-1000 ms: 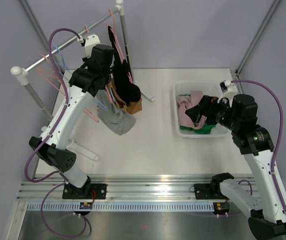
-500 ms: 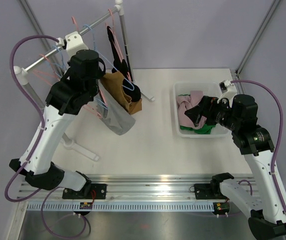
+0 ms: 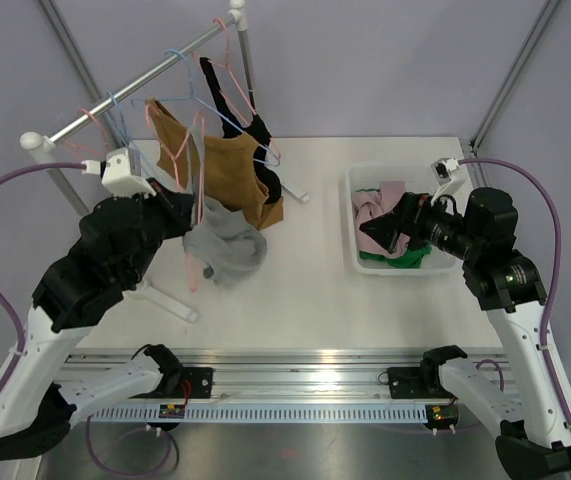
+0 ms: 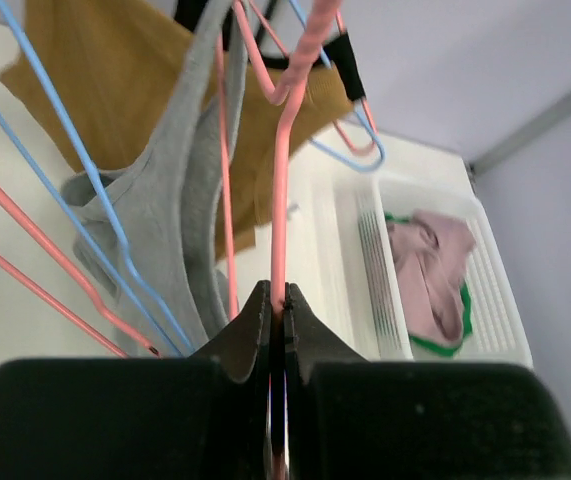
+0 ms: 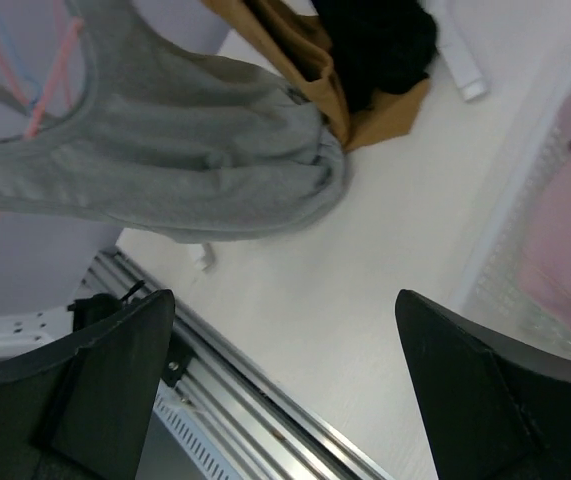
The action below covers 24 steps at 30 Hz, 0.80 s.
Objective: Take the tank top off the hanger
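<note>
A grey tank top [image 3: 227,246] hangs on a pink hanger [image 3: 196,190], and its lower part lies bunched on the white table. My left gripper [image 3: 187,207] is shut on the hanger's pink wire [image 4: 283,170], in front of the rail. In the left wrist view the jaws [image 4: 277,300] pinch the wire, with the grey top [image 4: 165,210] just left of it. My right gripper [image 3: 385,228] is open and empty above the bin, well to the right of the top. The right wrist view [image 5: 285,300] shows the grey top [image 5: 185,150] ahead of it.
A mustard top [image 3: 233,170] and a black garment [image 3: 255,135] hang from the rail [image 3: 135,92] among blue and pink hangers. A white bin [image 3: 365,172] at the right holds pink and green clothes. The rack's white foot [image 3: 170,300] lies on the table at the left.
My left arm has drawn back toward the near left, pulling the pink hanger and grey tank top away from the rail. The mustard top now shows fully. The right arm has moved slightly.
</note>
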Tool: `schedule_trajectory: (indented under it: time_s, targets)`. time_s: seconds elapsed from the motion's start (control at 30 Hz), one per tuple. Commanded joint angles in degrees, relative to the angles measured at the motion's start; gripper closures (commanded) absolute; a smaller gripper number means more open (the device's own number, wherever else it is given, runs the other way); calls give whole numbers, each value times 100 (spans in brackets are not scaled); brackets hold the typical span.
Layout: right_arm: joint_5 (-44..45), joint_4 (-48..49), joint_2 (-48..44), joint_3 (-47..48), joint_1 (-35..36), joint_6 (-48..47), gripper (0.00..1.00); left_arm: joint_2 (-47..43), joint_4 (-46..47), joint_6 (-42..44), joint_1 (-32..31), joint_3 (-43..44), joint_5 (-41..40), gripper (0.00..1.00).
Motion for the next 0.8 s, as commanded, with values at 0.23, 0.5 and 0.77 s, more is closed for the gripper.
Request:
schedule_trajectory:
  time_s: [0.23, 0.5, 0.77]
  targets:
    - [-1875, 2520, 387, -555, 263, 1210, 1, -1749, 781, -183, -52, -1512, 3033, 100]
    - [1091, 2678, 782, -739, 2364, 613, 10, -2091, 2430, -1325, -61, -3284, 5232, 100]
    - [2336, 2512, 1423, -652, 3042, 94, 25, -2496, 2899, -1993, -61, -3920, 5550, 100]
